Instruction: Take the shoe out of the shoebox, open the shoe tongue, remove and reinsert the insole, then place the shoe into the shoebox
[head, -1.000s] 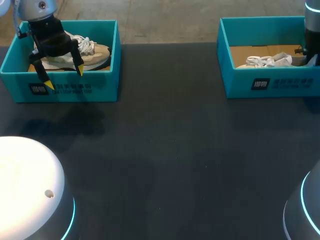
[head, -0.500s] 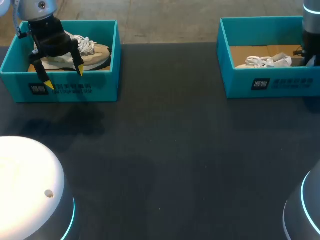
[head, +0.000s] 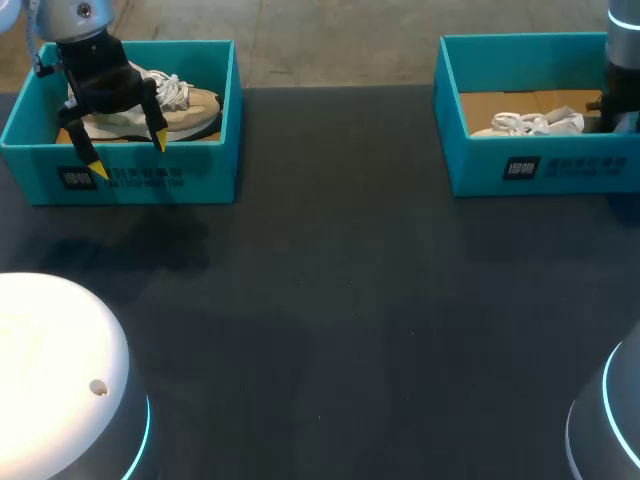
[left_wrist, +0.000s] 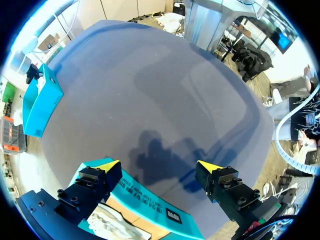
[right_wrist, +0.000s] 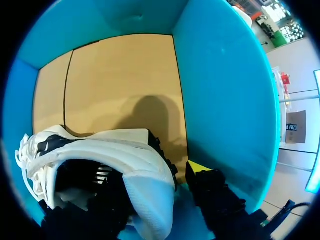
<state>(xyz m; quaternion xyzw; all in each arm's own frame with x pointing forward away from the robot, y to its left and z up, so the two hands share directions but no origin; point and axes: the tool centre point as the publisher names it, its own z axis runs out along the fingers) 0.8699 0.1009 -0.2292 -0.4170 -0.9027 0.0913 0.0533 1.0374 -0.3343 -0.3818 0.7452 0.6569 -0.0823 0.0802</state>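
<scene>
Two teal shoeboxes stand at the table's far corners. The left shoebox (head: 150, 180) holds a beige shoe (head: 185, 105); my left gripper (head: 128, 155) hangs open just above its front wall, nothing between the fingers. From the left wrist, that gripper (left_wrist: 159, 166) straddles the box rim (left_wrist: 145, 200), with the shoe's laces (left_wrist: 117, 222) below. The right shoebox (head: 540, 165) holds a white shoe (head: 530, 123). My right arm (head: 622, 70) reaches down into it. My right gripper (right_wrist: 150, 182) is open astride the shoe's (right_wrist: 100, 150) heel: one finger inside the shoe, the yellow-tipped finger (right_wrist: 197, 169) just off its outside.
The right box has a brown cardboard floor (right_wrist: 120, 85) and teal walls (right_wrist: 225, 90) close beside the outer finger. The dark tabletop (head: 340, 300) spreads between the boxes. Two rounded arm bases (head: 50, 380) sit at the near corners.
The right gripper's fingers have parted from the white shoe's heel, which now rests in the box. The left arm has stayed where it was.
</scene>
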